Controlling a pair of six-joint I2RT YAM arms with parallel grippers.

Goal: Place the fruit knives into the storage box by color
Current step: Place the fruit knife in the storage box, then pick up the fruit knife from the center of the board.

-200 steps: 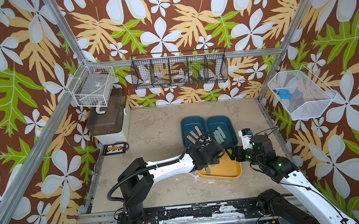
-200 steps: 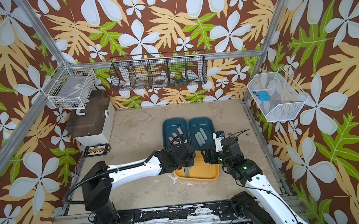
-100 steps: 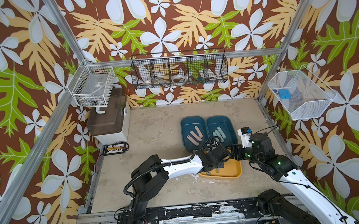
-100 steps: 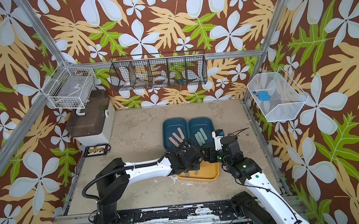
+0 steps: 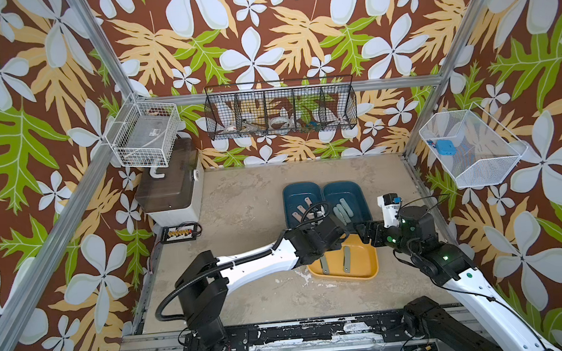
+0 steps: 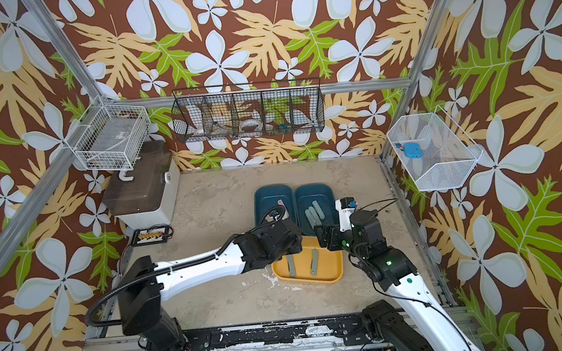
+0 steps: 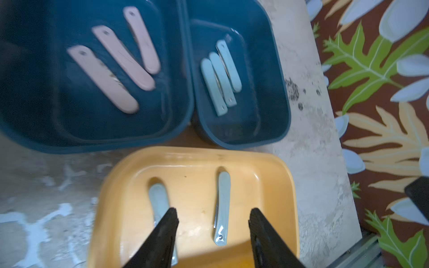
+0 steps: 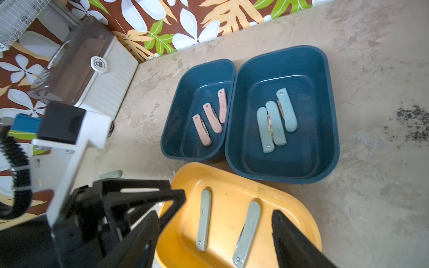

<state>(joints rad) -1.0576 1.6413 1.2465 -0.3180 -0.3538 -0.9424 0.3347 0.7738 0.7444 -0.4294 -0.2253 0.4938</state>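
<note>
Mottled beige tabletop (image 5: 247,200), two dark blue bins (image 5: 286,200) side by side, yellow tray (image 5: 344,277) just before them, brown-lidded white box (image 5: 169,179) rear left, small black connector board (image 5: 180,232), one grey-green fruit knife (image 8: 111,174) beside the tray.

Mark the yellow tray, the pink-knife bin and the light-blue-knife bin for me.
yellow tray (image 8: 229,208): right wrist view, bare middle of its floor.
pink-knife bin (image 8: 178,139): right wrist view, inner side wall.
light-blue-knife bin (image 8: 306,139): right wrist view, bare floor.

No legible text or numbers, round emblem (image 8: 99,64) on case (image 8: 76,67) unreadable
</note>
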